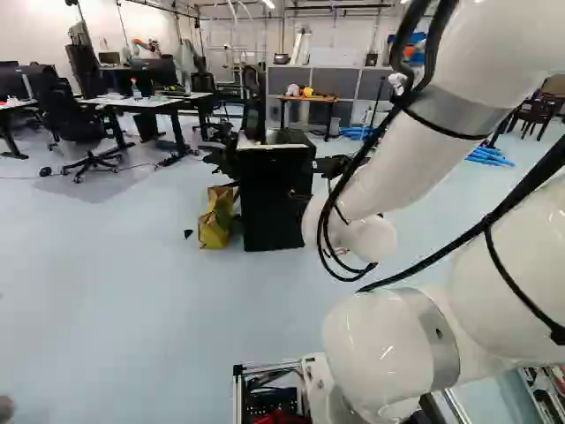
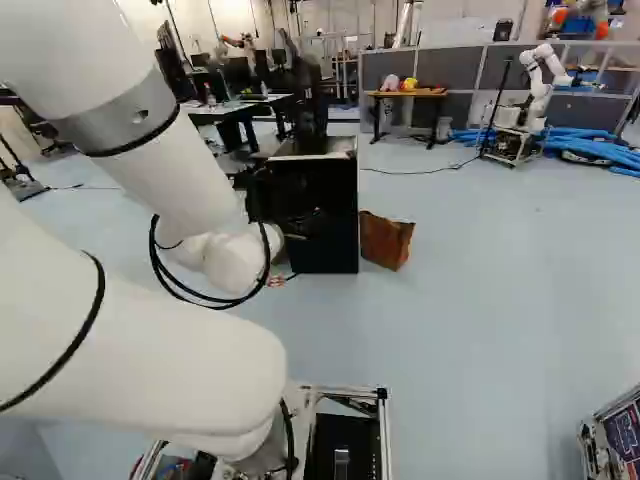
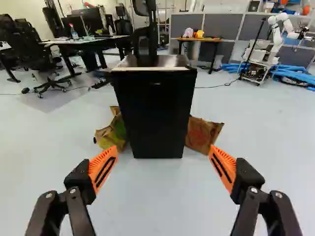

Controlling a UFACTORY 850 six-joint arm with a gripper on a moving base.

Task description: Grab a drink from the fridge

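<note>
My gripper (image 1: 330, 166) shows only in part in the left base view, dark beside the fridge and mostly hidden by the wrist. In the wrist view the gripper (image 3: 163, 169) stands open, orange pads wide apart with nothing between them. Ahead, beyond the fingertips, a small black fridge (image 3: 155, 115) stands upright on the floor, its front towards me and closed. The same fridge (image 2: 335, 225) is partly covered by the arm in the right base view. A drink bottle is in sight on the desk at the back left.
A yellow-green paper bag (image 1: 214, 219) and a brown bag (image 2: 386, 240) flank the fridge. An office chair (image 3: 146, 29) stands behind it. Desks (image 3: 91, 40) and a wooden table (image 2: 408, 93) are farther back. Another robot (image 2: 540, 85) stands beside blue tubing (image 2: 595, 148).
</note>
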